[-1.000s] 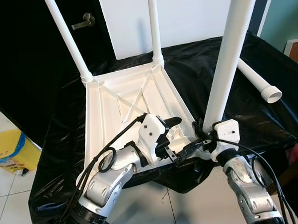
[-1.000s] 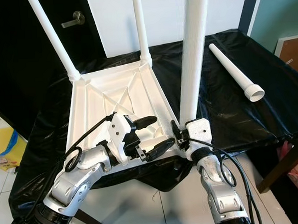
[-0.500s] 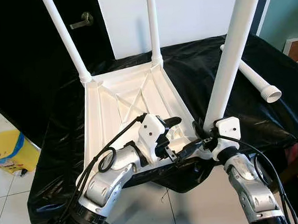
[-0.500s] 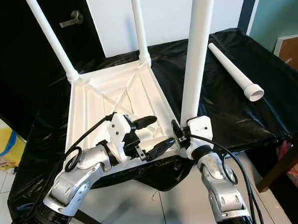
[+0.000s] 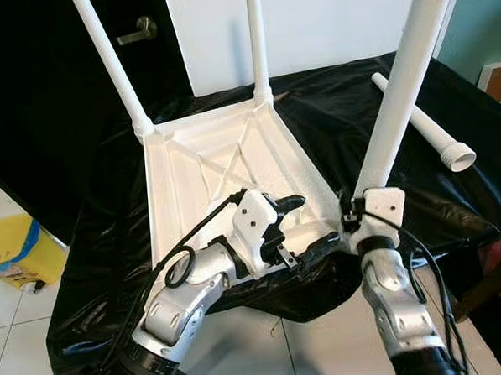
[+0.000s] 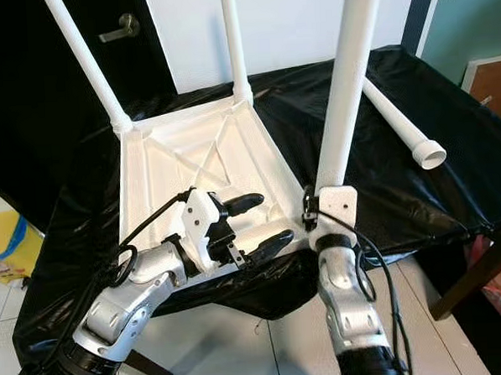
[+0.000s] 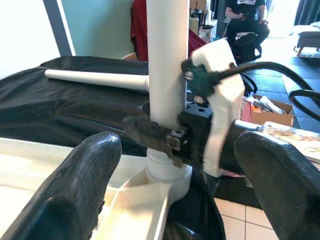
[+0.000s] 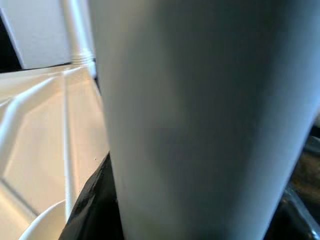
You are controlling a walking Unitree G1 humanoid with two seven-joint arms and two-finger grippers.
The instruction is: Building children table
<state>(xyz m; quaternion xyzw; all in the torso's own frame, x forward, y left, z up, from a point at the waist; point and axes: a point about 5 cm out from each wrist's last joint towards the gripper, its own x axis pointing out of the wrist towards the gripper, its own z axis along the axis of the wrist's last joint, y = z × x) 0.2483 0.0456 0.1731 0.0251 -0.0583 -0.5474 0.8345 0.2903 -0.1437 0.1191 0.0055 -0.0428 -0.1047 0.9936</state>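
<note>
We have the upturned table top on the black-covered table, two far legs fitted. Our right gripper clamps the third leg at its near corner socket; our left gripper rests spread wide beside it. One loose leg remains. The yellow box reads "MM".

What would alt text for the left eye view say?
The right gripper clamps a white table leg at the near corner of an upturned white tabletop on black sheeting. The left gripper hovers open beside it.
</note>
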